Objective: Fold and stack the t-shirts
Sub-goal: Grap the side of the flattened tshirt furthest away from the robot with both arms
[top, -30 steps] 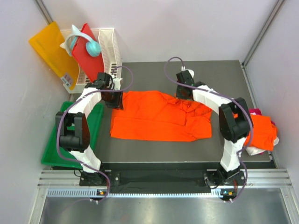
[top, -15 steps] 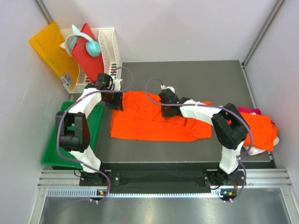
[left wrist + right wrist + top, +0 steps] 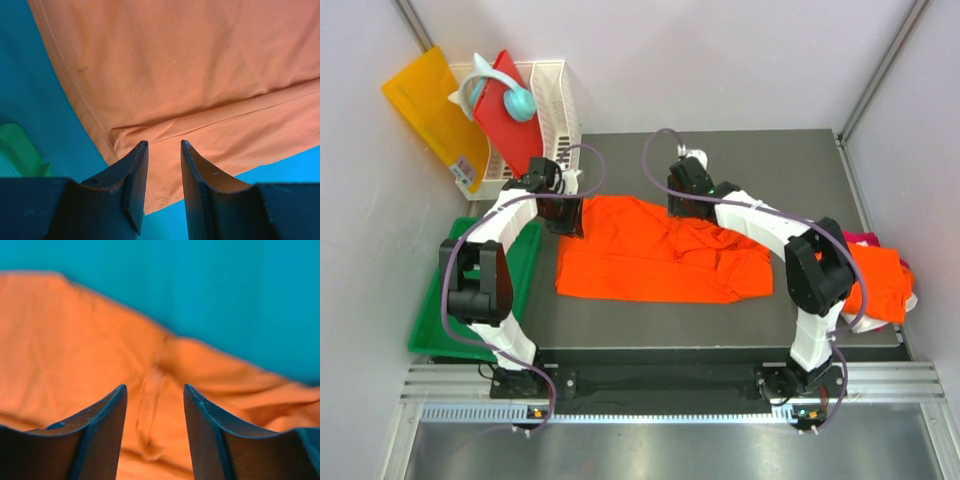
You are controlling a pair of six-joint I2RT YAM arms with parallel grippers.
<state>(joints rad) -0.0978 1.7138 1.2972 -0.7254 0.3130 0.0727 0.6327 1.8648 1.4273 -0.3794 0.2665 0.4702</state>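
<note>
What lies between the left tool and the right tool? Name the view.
Only the spread orange t-shirt fills that stretch, from the left tool to the right tool; the top view shows it.

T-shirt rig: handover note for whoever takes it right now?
Left gripper: open, jaws a little apart, low over the far-left corner of the orange t-shirt on the table; nothing pinched.
Right gripper: open, above that shirt's far edge, holding nothing.
Others: a second orange t-shirt and a magenta-pink t-shirt stacked at the table's right edge, already folded.
Done: the centre shirt looks part-folded, rumpled at its right end.
Left: finish that fold, stack the shirt on the other two.
</note>
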